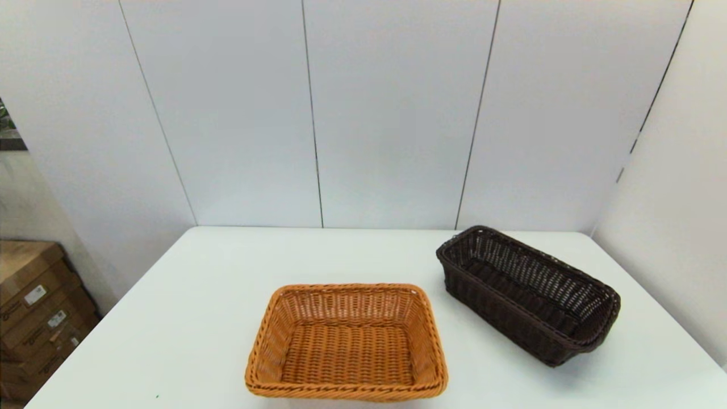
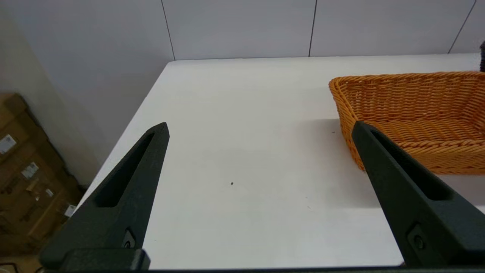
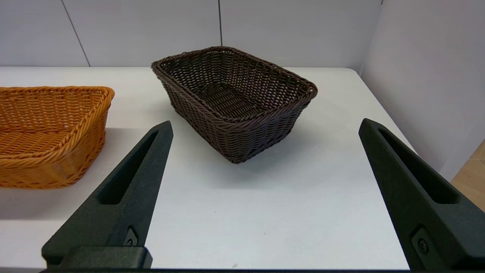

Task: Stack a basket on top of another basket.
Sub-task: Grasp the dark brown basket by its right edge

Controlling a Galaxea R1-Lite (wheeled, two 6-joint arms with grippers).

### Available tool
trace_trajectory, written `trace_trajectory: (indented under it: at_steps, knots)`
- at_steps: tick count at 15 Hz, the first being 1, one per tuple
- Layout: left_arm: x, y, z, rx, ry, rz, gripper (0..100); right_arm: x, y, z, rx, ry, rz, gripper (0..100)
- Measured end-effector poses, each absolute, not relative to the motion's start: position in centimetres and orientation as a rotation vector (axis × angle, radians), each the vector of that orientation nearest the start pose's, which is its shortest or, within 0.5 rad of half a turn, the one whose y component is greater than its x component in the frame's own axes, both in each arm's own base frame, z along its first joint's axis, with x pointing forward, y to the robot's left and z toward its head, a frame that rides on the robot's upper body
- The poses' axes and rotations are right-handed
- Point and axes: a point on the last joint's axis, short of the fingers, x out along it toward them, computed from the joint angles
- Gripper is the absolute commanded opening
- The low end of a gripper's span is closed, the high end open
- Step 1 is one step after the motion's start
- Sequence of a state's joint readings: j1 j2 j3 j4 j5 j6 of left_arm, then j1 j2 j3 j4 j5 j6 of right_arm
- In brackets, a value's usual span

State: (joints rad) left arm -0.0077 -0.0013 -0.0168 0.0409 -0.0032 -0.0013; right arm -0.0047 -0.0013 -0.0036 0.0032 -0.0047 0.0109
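A white counter (image 1: 187, 318) stands against grey wall panels (image 1: 392, 113). Stacked cardboard boxes (image 1: 34, 318) with unreadable labels sit at far left. The orange basket (image 1: 346, 341), near centre, and the dark brown open-weave basket (image 1: 528, 292), at right and angled, stand apart. Left pincer (image 2: 259, 129) and right pincer (image 3: 265, 125) both gape wide, holding nothing.

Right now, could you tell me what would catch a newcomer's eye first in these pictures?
Two empty woven baskets on the white table, apart from each other: the orange basket near the front edge, and the dark basket to its right and farther back, turned at an angle. Both grippers wait open short of them, the left gripper beside the orange one, the right gripper facing the dark one.
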Motion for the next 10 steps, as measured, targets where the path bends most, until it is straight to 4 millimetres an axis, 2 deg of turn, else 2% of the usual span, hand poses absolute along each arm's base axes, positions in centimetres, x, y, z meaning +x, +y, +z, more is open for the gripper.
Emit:
trace_trajectory:
  at_steps: [10]
  knots:
    - [-2.42, 0.01, 7.59, -0.003, 0.023, -0.01, 100, -2.32, 0.0, 7.61, 0.011, -0.002, -0.009, 100]
